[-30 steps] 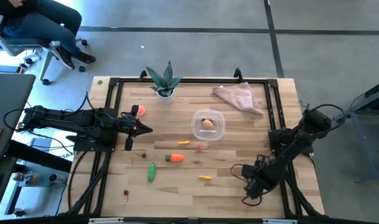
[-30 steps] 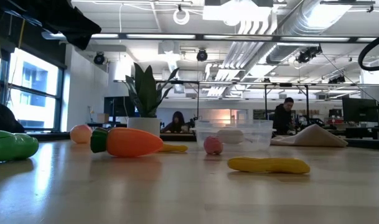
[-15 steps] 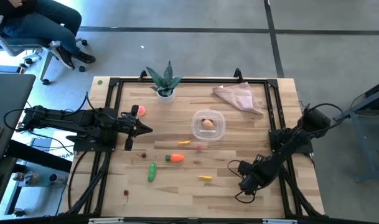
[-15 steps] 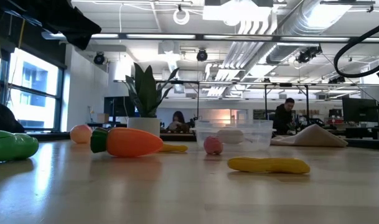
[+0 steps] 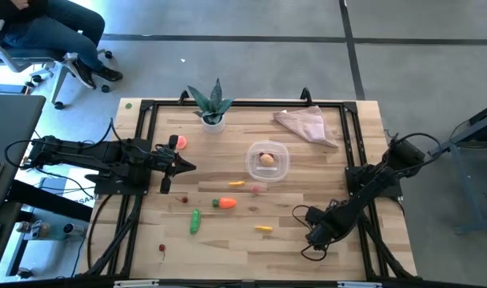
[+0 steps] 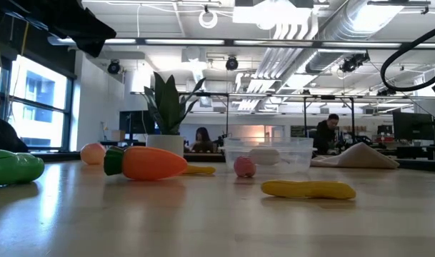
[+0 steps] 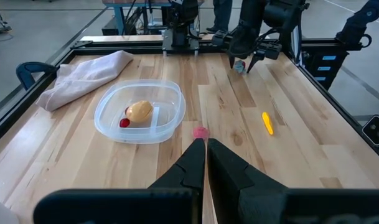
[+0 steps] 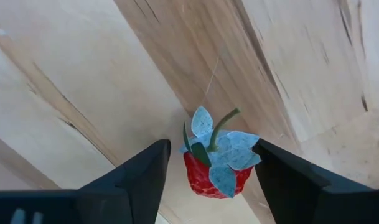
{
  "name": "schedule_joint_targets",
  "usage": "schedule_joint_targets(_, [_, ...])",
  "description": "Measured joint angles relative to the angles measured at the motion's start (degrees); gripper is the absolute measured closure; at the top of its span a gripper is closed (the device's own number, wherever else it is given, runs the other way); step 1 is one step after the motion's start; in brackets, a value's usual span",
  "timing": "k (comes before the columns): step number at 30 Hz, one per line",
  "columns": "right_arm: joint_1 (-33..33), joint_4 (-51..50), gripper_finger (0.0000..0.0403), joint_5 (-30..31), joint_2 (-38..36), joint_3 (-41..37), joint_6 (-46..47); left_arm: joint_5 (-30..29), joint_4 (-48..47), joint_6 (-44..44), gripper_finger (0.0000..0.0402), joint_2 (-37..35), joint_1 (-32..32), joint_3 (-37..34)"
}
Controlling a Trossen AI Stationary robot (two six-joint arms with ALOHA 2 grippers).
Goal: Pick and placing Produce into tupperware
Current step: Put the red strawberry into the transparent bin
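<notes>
You've got a potato (image 7: pixel 139 111) and red berry (image 7: pixel 124 122) in the tupperware (image 7: pixel 108 118); right gripper (image 8: pixel 211 171) wide around a strawberry (image 8: pixel 215 163) on the table (image 8: pixel 83 74), carrot (image 5: pixel 225 203) and cucumber (image 5: pixel 195 221) left.

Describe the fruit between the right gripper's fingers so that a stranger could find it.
Look at the table's right front corner, where the right gripper points down with its fingers open. Between them lies a small red strawberry. Only it has pale blue-green leaves.
</notes>
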Motion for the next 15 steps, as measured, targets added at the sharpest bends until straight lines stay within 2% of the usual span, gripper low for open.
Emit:
schedule_joint_targets(8, [0.05,0.44,0.0227,-0.51,0.02,0.07,0.91,0.02,0.0,0.0,0.0394,0.0,0.0,0.0])
schedule_joint_targets(15, [0.09,0.87,0.0248,-1.09,0.02,0.07,5.37,0.02,0.0,0.0,0.0394,0.01,0.0,0.0])
